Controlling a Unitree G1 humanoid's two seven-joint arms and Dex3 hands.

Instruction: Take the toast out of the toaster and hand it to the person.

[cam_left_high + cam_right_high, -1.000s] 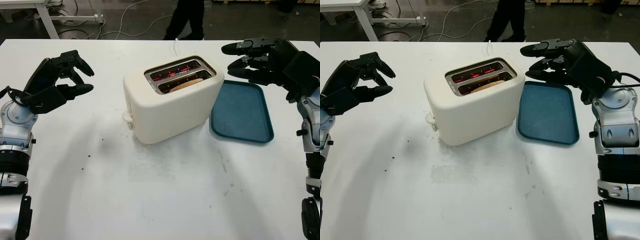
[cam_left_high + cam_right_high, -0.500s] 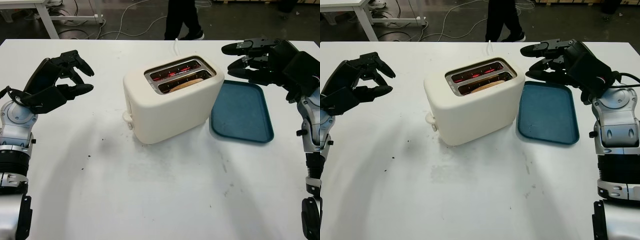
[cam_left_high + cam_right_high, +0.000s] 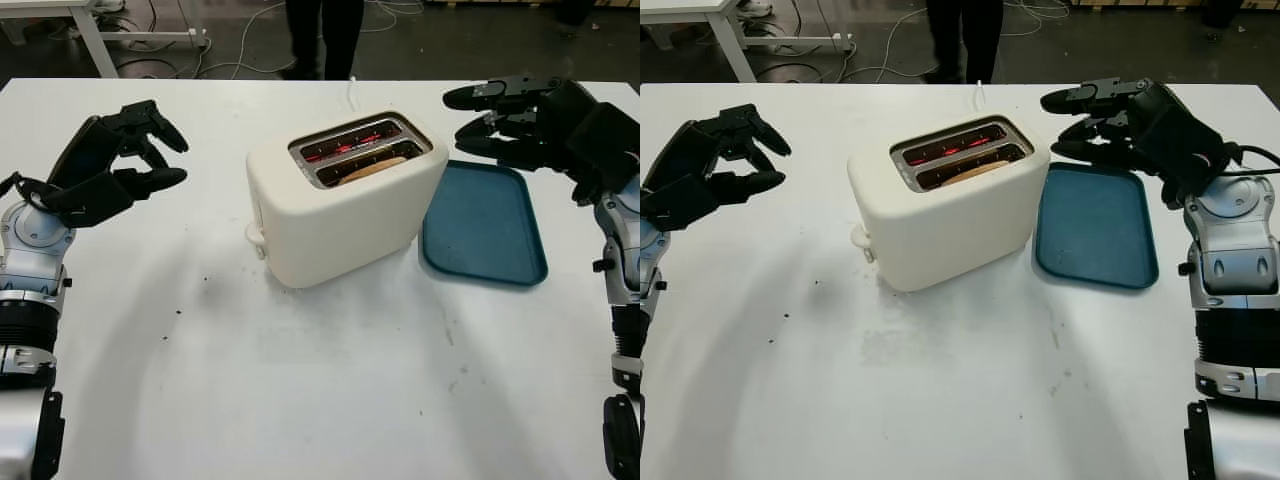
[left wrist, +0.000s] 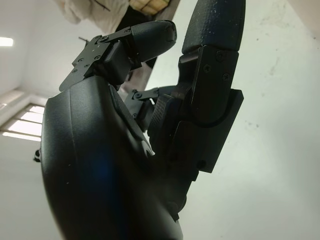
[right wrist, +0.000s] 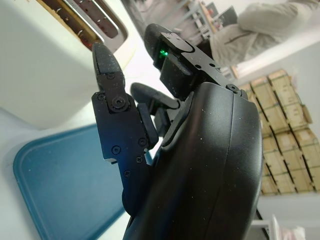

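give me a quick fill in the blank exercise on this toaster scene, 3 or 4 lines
1. The toast sits in the toaster slot that lies ____ the robot.
2. The colour of the tray beside the toaster is ____.
3. The tray lies on the toaster's side nearest the robot's ____ hand.
4. The left hand hovers open and holds ____.

Missing words: nearer; blue; right; nothing

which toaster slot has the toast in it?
The slot nearer the robot: the toast lies there. The far slot of the toaster shows just glowing red elements. Both hands hold nothing.
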